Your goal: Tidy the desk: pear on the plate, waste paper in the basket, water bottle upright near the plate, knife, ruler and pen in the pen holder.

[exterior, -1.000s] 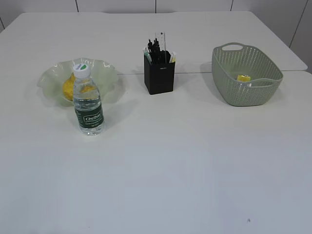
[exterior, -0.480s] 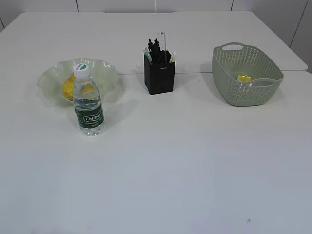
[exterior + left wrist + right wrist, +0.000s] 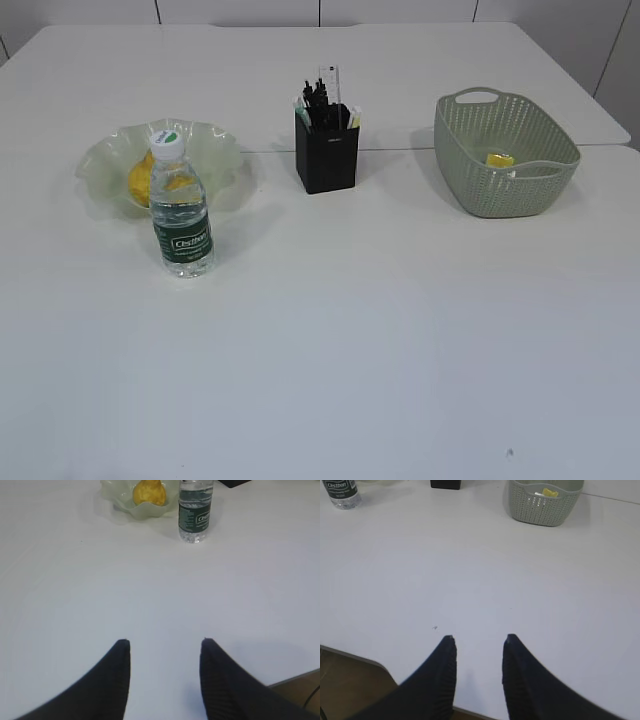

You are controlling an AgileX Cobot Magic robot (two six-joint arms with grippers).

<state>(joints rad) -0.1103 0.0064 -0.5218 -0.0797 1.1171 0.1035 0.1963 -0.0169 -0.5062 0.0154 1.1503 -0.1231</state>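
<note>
A yellow pear (image 3: 141,177) lies in the pale green ruffled plate (image 3: 215,150) at the left of the white desk (image 3: 380,330). The water bottle (image 3: 181,215) stands upright just in front of the plate, also seen as the bottle (image 3: 195,511) beside the pear (image 3: 148,492). The black pen holder (image 3: 327,158) holds dark pens and the clear ruler (image 3: 329,85); a knife cannot be told apart. The green basket (image 3: 505,185) holds yellow waste paper (image 3: 500,160). My left gripper (image 3: 166,642) and right gripper (image 3: 478,638) hover open and empty over the near desk edge.
The far half of the desk is a second tabletop with a seam (image 3: 400,150) running behind the pen holder. A small dark speck (image 3: 510,453) marks the near right surface. The desk's front edge (image 3: 350,655) shows below my right gripper.
</note>
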